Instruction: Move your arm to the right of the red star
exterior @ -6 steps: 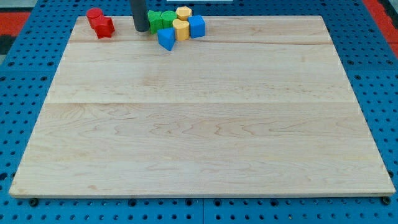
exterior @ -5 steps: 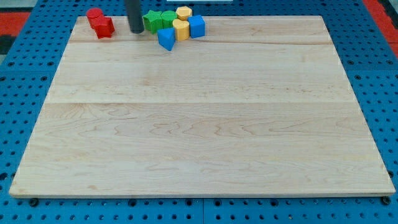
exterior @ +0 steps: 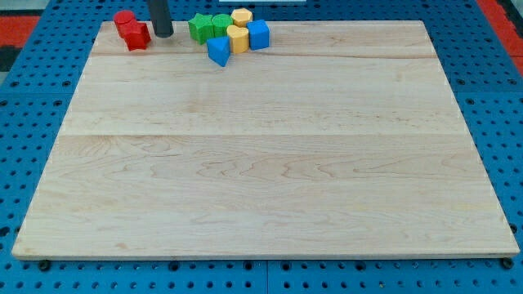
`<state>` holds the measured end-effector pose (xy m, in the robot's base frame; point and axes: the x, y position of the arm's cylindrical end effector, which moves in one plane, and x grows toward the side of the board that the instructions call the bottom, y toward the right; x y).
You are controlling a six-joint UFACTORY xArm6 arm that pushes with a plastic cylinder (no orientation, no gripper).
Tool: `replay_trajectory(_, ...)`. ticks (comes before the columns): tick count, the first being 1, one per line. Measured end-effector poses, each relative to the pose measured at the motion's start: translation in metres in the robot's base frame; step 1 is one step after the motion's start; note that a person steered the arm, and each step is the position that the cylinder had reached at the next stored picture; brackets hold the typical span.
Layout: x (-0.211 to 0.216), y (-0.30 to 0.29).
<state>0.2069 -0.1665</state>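
The dark rod stands upright at the upper left of the frame, my tip (exterior: pixel 163 34) resting low there.

My tip (exterior: pixel 163 34) stands near the view's top edge of the wooden board (exterior: pixel 261 163). Just to its left lies the red star (exterior: pixel 136 35), with a red block (exterior: pixel 123 20) behind that. To its right sit green blocks (exterior: pixel 199 28), yellow blocks (exterior: pixel 238 37) and blue blocks (exterior: pixel 218 51), clustered together.

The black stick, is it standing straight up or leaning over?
Standing straight up. The rod's sides run vertical down to my tip, just right of the red star.
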Motion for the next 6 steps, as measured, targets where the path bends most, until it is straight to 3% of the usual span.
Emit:
replay_trajectory(2,-0.015,0.001)
replay_trajectory(4,0.002,0.016)
replay_trajectory(5,0.06,0.016)
replay_trajectory(6,0.101,-0.05)
